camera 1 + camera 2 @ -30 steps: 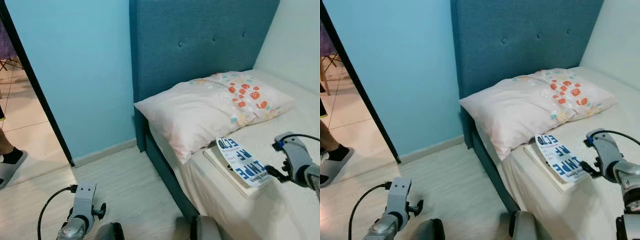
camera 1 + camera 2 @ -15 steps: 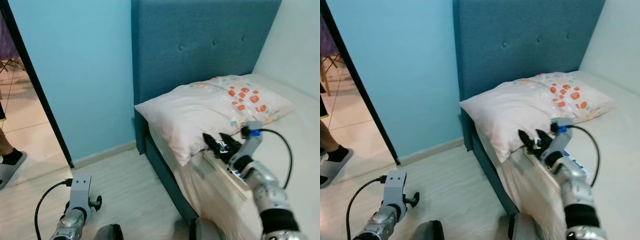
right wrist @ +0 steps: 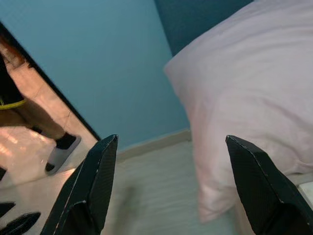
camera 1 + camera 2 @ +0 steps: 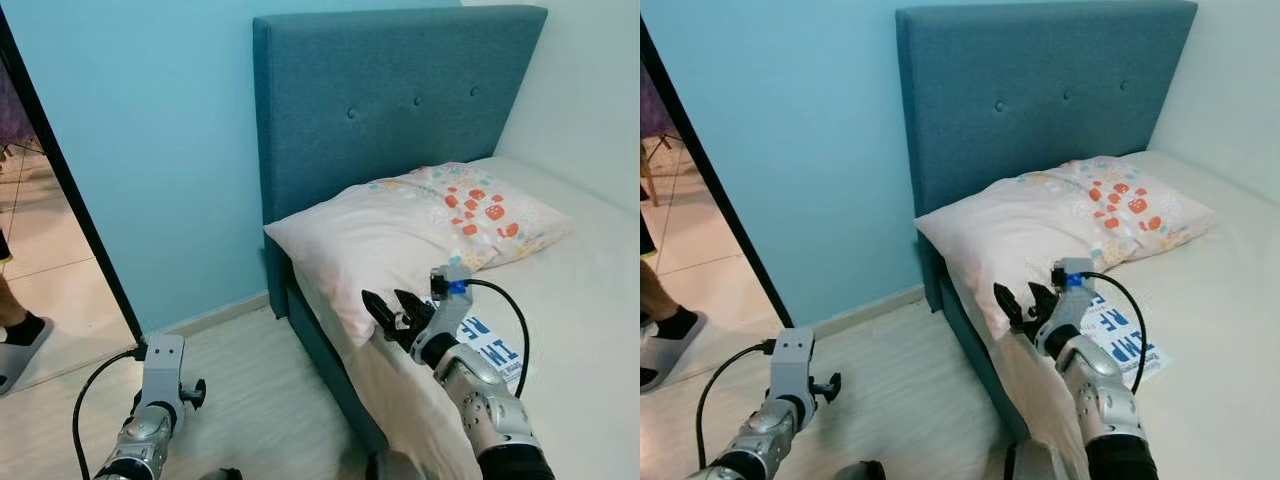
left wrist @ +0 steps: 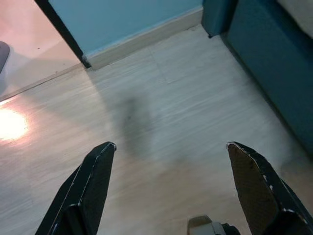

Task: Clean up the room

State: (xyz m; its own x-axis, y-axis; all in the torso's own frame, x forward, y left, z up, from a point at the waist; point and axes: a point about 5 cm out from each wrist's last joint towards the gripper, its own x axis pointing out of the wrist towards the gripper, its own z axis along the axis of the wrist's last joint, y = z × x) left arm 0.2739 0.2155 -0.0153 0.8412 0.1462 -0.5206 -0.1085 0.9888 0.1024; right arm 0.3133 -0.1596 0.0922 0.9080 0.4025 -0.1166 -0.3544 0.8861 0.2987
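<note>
White book point(image 4: 492, 342) with blue lettering lies flat; right pincer point(image 4: 392, 310) spread apart

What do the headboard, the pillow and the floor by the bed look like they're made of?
Headboard: teal woven fabric over padding, judging by the matte weave and tufted buttons.
Pillow: soft cloth case, probably cotton, pale pink with an orange print, creased and sagging.
Floor: pale plank pattern with faint grain and a low sheen; laminate, vinyl or wood, hard to tell.
</note>
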